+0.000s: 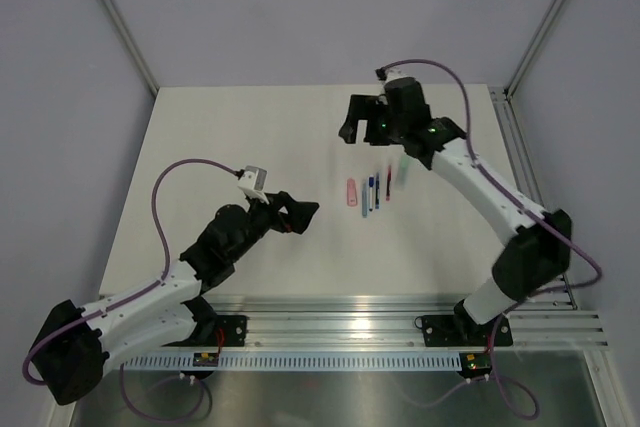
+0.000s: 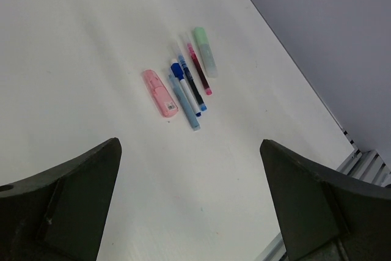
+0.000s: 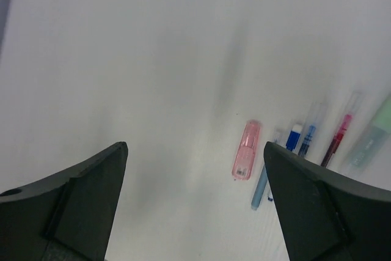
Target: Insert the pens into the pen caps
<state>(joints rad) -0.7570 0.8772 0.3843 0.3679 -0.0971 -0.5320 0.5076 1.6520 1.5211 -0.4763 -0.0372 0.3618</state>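
Note:
The pens lie side by side mid-table: a light blue pen [image 1: 365, 200] [image 2: 185, 105] [image 3: 261, 189], a dark blue pen [image 1: 376, 192] [image 2: 189, 84] [image 3: 307, 139] and a red pen [image 1: 388, 185] [image 2: 198, 68] [image 3: 339, 139]. A pale pink highlighter [image 1: 352, 192] [image 2: 160, 93] [image 3: 246, 158] rests just left of them and a mint one [image 1: 402, 172] [image 2: 206, 51] [image 3: 372, 139] just right. My left gripper [image 1: 305, 212] [image 2: 189, 145] hovers open to their left, holding nothing. Behind the row, my right gripper [image 1: 358, 132] [image 3: 195, 146] stands open and holds nothing.
The white table [image 1: 250, 127] ends in a metal rail [image 1: 400, 312] at the near edge. Grey walls and frame posts [image 1: 115, 17] close in the back and sides. A purple cable [image 1: 165, 182] loops over the left arm.

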